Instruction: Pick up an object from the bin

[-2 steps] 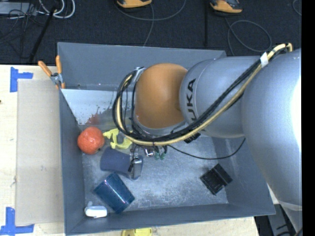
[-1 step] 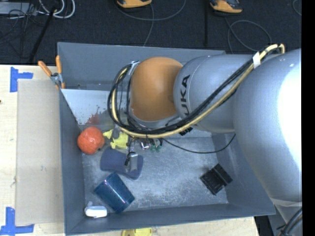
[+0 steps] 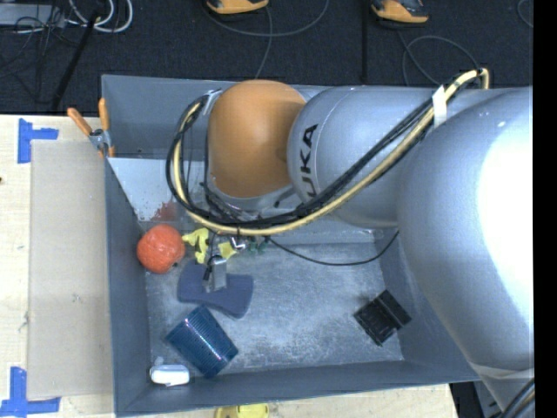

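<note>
Looming closest to the lens, the silver arm [image 3: 452, 233] is reaching into the grey bin [image 3: 126, 338] from three o'clock. Its orange cover [image 3: 252, 138] is capping the wrist, and black and yellow cables [image 3: 348, 194] are looping beneath it.

Below that cover the gripper [image 3: 214, 277] is pointing straight down, probably so that it meets the floor squarely. Its tip is standing at the twelve o'clock edge of a flat slate-blue piece [image 3: 222, 296], which is lying left of the bin's middle. Whether the pincer is open, closed or pinching that piece cannot be told, since the wrist is shading it. Nor is it clear whether the tip is touching the piece or hanging just above it.

Other things are lying close around the gripper:
- A crumpled yellow thing [image 3: 202, 242] is sitting just at eleven o'clock.
- An orange ball [image 3: 160, 249] is resting beside it at ten o'clock, near the left wall.
- A dark blue cup [image 3: 202, 341] is lying tilted at six o'clock, with a small white thing [image 3: 170, 374] in the corner beyond.
- A black block [image 3: 381, 317] is sitting well apart at four o'clock (safely out of the way).

By its position, the slate-blue piece is looking like the candidate, though nothing is being lifted yet.
</note>
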Robot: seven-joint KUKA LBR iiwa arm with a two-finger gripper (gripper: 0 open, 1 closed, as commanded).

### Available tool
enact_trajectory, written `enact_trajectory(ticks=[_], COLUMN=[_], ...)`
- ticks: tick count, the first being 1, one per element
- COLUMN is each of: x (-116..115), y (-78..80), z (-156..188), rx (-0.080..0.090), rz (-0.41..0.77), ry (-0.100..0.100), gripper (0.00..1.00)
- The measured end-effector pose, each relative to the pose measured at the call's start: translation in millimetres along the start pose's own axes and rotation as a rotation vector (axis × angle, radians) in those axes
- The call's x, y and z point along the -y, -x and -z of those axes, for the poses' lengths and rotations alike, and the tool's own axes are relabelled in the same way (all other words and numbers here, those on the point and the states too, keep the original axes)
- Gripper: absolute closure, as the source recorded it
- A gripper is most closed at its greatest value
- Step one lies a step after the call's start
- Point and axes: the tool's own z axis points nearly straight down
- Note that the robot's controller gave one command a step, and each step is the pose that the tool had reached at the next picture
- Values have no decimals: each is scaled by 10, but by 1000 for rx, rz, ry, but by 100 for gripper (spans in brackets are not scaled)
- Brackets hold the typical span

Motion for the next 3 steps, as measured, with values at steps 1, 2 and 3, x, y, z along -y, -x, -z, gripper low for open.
enact_trajectory(ticks=[1,2,3], x=[-375,-366,-311], y=[142,-90,67], z=[80,-114,-400], rx=[5,1,16], rz=[-10,22,-45], ry=[6,3,4], gripper=[0,0,100])
